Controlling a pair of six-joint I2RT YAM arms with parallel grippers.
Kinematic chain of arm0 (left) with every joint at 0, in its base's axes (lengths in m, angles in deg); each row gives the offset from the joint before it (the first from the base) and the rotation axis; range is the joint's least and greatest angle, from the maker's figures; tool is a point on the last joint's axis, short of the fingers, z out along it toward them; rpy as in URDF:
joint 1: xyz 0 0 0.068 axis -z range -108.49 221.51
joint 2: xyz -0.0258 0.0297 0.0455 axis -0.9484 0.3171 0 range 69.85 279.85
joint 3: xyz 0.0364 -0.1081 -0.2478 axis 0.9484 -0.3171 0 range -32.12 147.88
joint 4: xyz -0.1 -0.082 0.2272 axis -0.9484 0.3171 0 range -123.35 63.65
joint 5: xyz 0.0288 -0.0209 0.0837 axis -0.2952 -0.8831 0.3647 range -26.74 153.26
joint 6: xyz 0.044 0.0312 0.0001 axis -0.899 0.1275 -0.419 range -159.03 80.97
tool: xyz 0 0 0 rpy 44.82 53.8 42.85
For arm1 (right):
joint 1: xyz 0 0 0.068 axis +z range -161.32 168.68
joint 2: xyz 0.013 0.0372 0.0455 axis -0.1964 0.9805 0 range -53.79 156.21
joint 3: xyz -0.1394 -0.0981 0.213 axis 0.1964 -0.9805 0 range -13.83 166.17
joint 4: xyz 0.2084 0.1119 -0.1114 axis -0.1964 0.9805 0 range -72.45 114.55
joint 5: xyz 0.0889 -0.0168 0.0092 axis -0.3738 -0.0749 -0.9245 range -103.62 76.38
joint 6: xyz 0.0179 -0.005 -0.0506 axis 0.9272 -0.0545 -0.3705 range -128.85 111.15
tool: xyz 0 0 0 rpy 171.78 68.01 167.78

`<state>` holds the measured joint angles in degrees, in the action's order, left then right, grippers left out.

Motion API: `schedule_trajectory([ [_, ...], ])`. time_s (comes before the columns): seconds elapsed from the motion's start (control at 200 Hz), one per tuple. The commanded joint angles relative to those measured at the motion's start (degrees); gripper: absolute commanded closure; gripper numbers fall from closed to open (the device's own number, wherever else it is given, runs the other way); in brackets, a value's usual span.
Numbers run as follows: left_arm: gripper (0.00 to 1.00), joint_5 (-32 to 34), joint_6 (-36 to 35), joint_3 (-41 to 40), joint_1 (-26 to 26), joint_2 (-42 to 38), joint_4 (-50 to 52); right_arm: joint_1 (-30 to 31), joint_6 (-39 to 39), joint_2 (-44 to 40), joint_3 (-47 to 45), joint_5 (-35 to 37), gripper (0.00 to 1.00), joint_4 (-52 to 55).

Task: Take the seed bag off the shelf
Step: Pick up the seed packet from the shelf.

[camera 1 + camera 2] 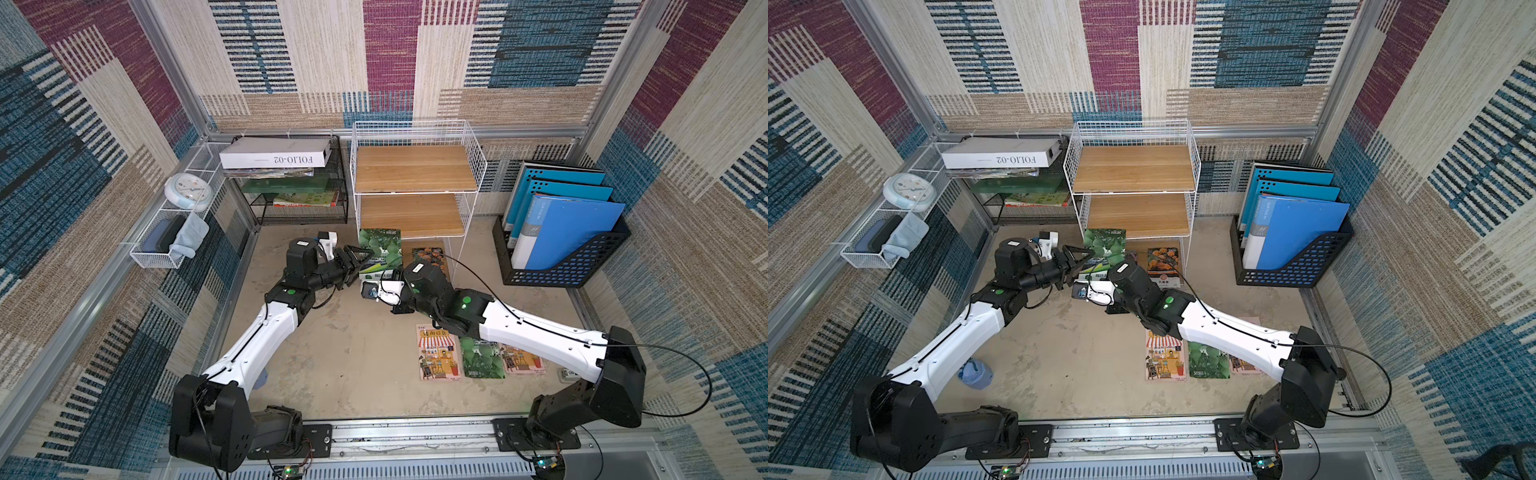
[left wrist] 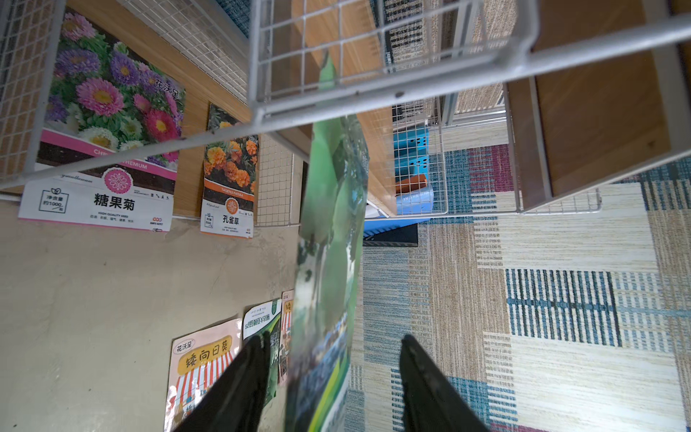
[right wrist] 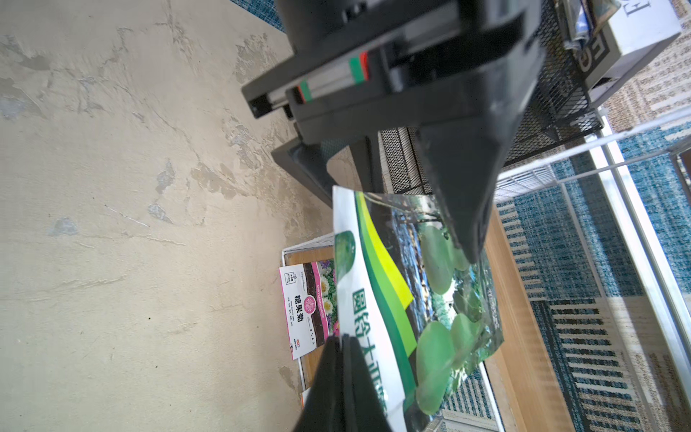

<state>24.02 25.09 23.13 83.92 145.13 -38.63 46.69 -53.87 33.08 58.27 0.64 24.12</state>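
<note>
Green seed bag (image 1: 380, 245): long axis runs from shelf (image 1: 415, 168) toward robot, gourd-photo end toward shelf, white label end nearer robot. Glossy, green-yellow stripes. Held in air at shelf's low front. White end pinched by right gripper (image 3: 342, 342), jaws closed; left gripper (image 2: 334, 337) part-open, fingers either side of bag.

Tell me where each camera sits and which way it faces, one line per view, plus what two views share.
Top views: high overhead, looking down and forward at the shelf; both arms show.
Left wrist: looks along the left gripper at the green bag and shelf; its open jaws straddle the bag.
Right wrist: looks along the right gripper, jaws shut on the bag's edge; left gripper shows too.
Shared: both wrist views show the green bag.
</note>
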Motion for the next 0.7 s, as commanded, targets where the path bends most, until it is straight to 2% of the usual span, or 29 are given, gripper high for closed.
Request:
schedule_trajectory([
  [0.0,0.49,-2.14,0.42,0.44,0.03,1.54,-3.17,0.38,0.6,-0.7,-0.26,-1.17,1.0,-1.47],
  [0.245,0.76,-3.43,1.53,0.48,0.09,3.04,-5.53,0.52,0.49,-0.91,-0.49,-1.08,1.0,-1.47],
  [0.346,1.0,-3.21,1.46,0.62,0.08,2.7,-5.04,0.52,0.41,-0.99,-0.38,-1.08,1.0,-1.46],
  [0.621,1.0,-3.2,1.1,0.16,0.08,1.24,-4.56,0.68,1.41,-1.83,-0.55,0.55,1.0,-0.72],
  [0.641,1.0,-3.25,1.1,0.0,0.08,1.06,-4.64,0.69,1.77,-1.91,-0.55,1.15,0.94,-0.34],
  [0.696,1.0,-3.23,1.1,-0.45,0.08,0.62,-4.89,0.77,2.33,-2.29,-0.55,2.87,0.62,0.95],
])
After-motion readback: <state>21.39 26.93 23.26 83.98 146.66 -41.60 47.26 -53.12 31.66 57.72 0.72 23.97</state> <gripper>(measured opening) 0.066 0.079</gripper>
